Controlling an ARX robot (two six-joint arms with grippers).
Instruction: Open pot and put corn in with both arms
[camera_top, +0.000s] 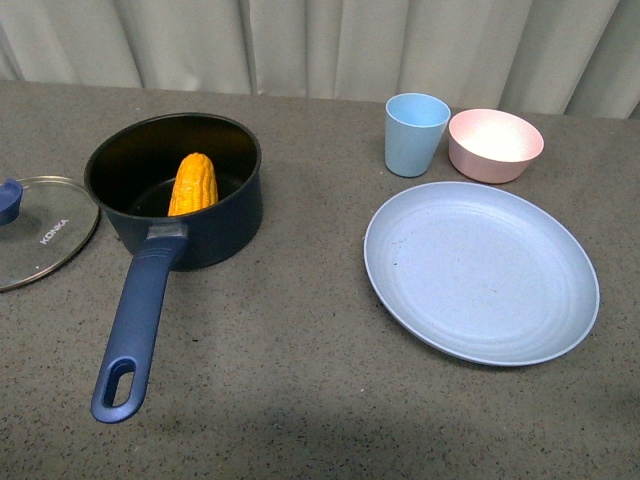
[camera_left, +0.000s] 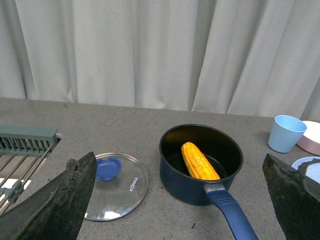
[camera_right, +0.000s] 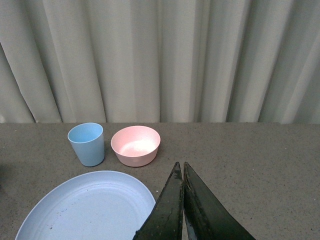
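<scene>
three views, starting with the front: only the dark, blurred tip of the right gripper shows here, at the lower right edge, and the glass lid (camera_top: 40, 232) at the left edge is cut off, only part of its blue knob visible. the pot (camera_top: 175, 190), dark navy with a black inside, sits open in the upper left of the frame, its long blue handle (camera_top: 133, 325) running down toward the lower left. the corn (camera_top: 193, 184), a yellow-orange cob, leans inside the pot against the near wall. right of centre lies a pale blue plate (camera_top: 481, 270), with a blue cup (camera_top: 416, 134) and pink bowl (camera_top: 495, 145) just above it.

from the left wrist, the left gripper (camera_left: 182, 200) has its fingers spread wide at the two lower corners, holding nothing; pot and corn lie between them, lid beside the pot on the left. a grey rack (camera_left: 25, 147) is cut off at the left edge.

from the right wrist, the right gripper (camera_right: 182, 172) has its fingers pressed together, empty, above the grey table (camera_right: 250, 155) near the plate.
</scene>
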